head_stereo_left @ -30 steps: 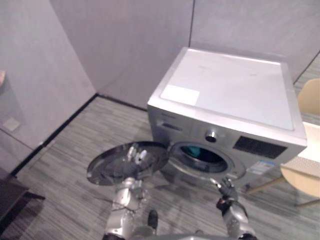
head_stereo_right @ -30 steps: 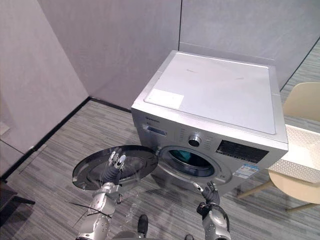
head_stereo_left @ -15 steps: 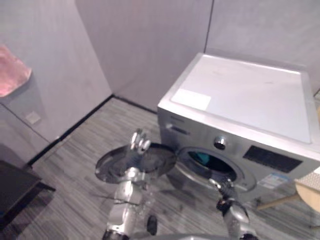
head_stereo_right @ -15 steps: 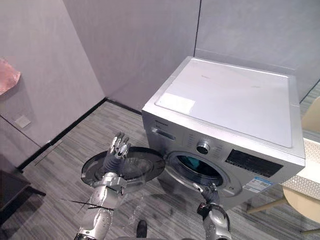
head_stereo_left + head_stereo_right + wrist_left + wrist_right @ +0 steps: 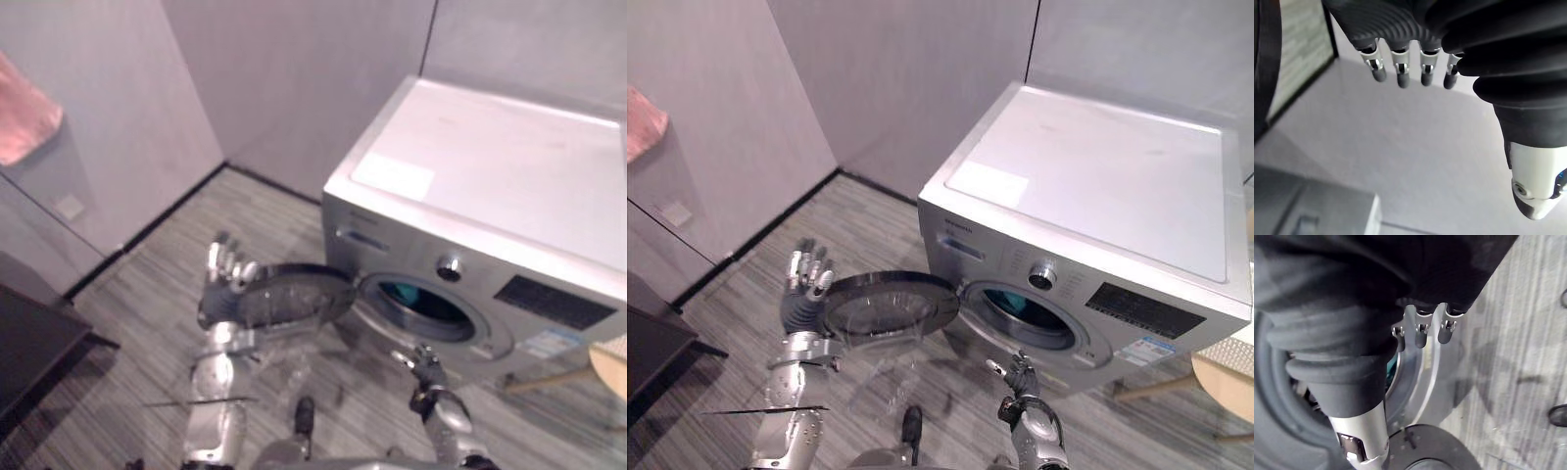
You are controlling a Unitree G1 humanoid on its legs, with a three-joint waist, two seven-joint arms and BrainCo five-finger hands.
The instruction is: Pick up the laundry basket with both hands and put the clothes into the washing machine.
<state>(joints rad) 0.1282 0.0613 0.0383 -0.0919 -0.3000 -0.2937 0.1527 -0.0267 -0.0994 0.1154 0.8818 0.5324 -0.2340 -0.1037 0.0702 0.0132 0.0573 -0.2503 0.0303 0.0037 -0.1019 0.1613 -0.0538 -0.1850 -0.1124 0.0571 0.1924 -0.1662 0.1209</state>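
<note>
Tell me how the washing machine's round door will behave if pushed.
The round dark-rimmed glass door looks stiff, so it should not flex. Hinged to the silver washing machine and standing open, it would probably swing, not slide. The left hand might slip on its smooth glass.

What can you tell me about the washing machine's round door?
The door is round, with a dark shiny rim and a see-through window. It stands wide open, hinged beside the opening of the washing machine. The left robot hand, fingers straight, is by its outer edge; I can't tell if they touch.
</note>
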